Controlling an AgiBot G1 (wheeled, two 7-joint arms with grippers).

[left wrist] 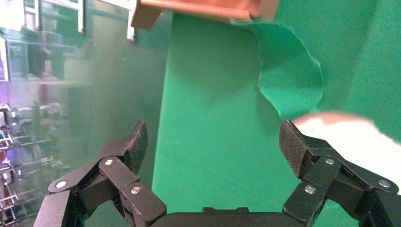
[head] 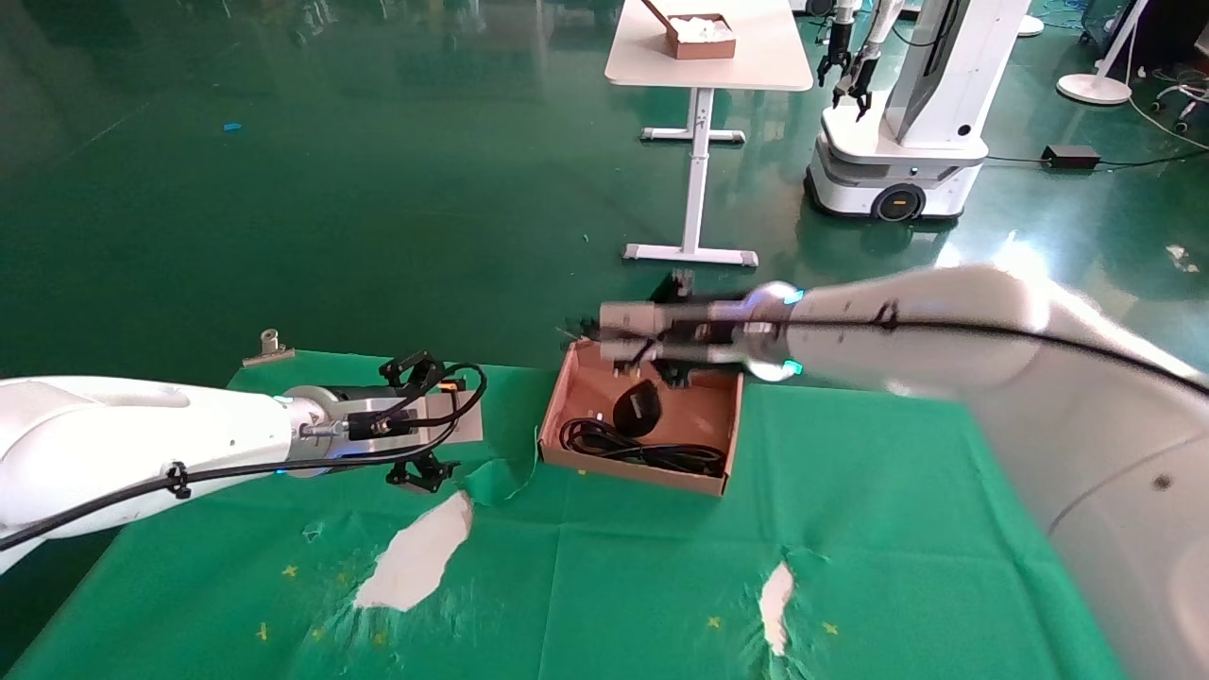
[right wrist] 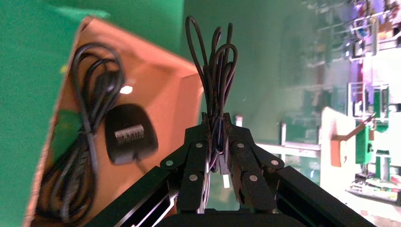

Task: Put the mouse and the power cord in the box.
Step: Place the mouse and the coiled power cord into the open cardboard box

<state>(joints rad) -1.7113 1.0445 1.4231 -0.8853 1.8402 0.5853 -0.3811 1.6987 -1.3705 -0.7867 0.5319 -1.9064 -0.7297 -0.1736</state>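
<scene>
The reddish-brown box sits at the middle of the table's far edge. Inside it lie the looped power cord and the black mouse, pale label facing up. My right gripper hovers over the box's far edge, shut on the bundled loops of the thin mouse wire, which stick out past the fingertips. My left gripper is open and holds nothing, low over the cloth left of the box.
The green cloth is torn, with white patches and a curled flap beside the box. A metal clamp grips the table's far left edge. Beyond stand a white table with a smaller brown box and another robot.
</scene>
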